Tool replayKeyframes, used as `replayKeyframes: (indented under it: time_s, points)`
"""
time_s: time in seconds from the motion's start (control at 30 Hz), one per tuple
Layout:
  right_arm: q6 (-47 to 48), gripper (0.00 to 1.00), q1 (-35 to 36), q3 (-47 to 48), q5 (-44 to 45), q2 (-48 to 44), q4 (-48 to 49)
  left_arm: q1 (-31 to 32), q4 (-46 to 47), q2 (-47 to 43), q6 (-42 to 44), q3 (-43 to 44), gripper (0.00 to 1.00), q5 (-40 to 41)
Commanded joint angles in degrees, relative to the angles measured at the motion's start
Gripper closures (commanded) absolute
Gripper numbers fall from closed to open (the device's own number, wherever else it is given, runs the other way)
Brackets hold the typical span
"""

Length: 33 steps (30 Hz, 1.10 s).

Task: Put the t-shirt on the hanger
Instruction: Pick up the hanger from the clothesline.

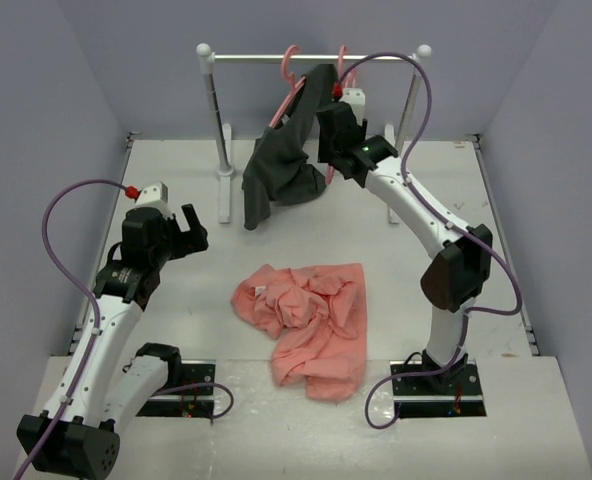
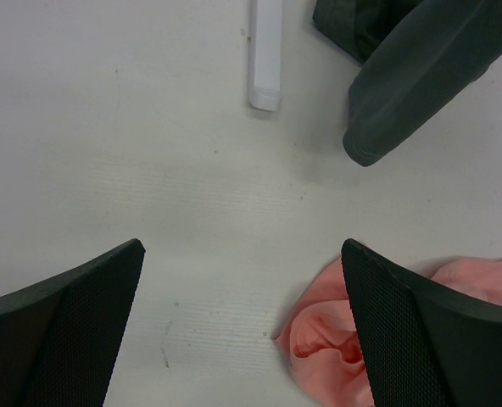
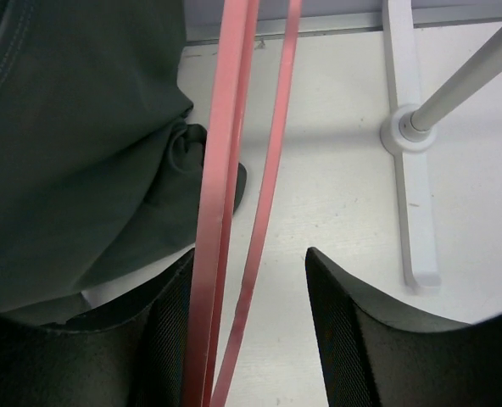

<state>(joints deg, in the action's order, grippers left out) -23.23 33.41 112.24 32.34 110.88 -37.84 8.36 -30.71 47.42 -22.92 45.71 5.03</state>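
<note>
The salmon-pink t-shirt lies crumpled on the table between the arms; its edge shows in the left wrist view. Two pink hangers hang on the rack rail; one hanger is bare, the other carries a dark grey garment. My right gripper is open at the hangers. In the right wrist view the pink hanger bars run between its jaws, close to the left finger, not clamped. My left gripper is open and empty, up-left of the t-shirt.
The white clothes rack stands at the back, with its feet on the table. The dark garment's hem hangs low near the table. Purple walls close in the table on three sides.
</note>
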Motion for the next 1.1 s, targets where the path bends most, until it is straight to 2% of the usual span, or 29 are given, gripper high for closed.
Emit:
replayKeyframes:
  time_s: [0.0,0.23,0.3,0.37,0.4,0.57,0.63,0.73,0.97,1.07]
  points:
    - [-2.5,0.46,-4.0,-2.8,-9.1,-7.2,4.1,-0.1,2.4,-0.1,1.5,-0.5,0.00,-1.4]
    - [-0.8,0.45,-5.4,-4.7,-11.1,-8.7,4.3,-0.1,2.6,0.0,1.6,-0.5,0.00,-1.8]
    - [-0.2,0.52,-5.7,-4.8,-11.4,-8.3,4.2,-0.1,2.6,0.0,1.6,-0.5,0.00,-1.9]
    - [0.5,0.74,-6.2,-5.0,-12.1,-7.9,4.2,-0.1,2.6,-0.2,1.6,-0.5,0.00,-1.8]
    - [0.7,0.81,-6.6,-5.1,-12.5,-7.7,4.2,-0.1,2.6,-0.2,1.6,-0.6,0.00,-1.9]
    - [1.5,0.84,-7.1,-5.4,-13.4,-7.7,4.2,0.0,2.6,0.1,1.6,-0.6,0.00,-2.2]
    - [1.8,0.93,-7.1,-5.3,-14.0,-8.0,4.2,0.0,2.7,0.1,1.6,-0.6,0.00,-2.2]
    - [2.4,0.99,-7.1,-5.3,-14.1,-8.7,4.2,0.0,2.7,0.1,1.7,-0.6,0.00,-2.2]
    - [6.6,1.00,-7.1,-6.8,-12.9,-10.5,7.9,0.0,2.6,0.4,2.0,-0.2,0.00,-3.4]
    - [8.6,1.00,-7.0,-6.6,-12.0,-11.5,9.1,0.0,3.1,0.5,2.6,-0.1,0.00,-6.8]
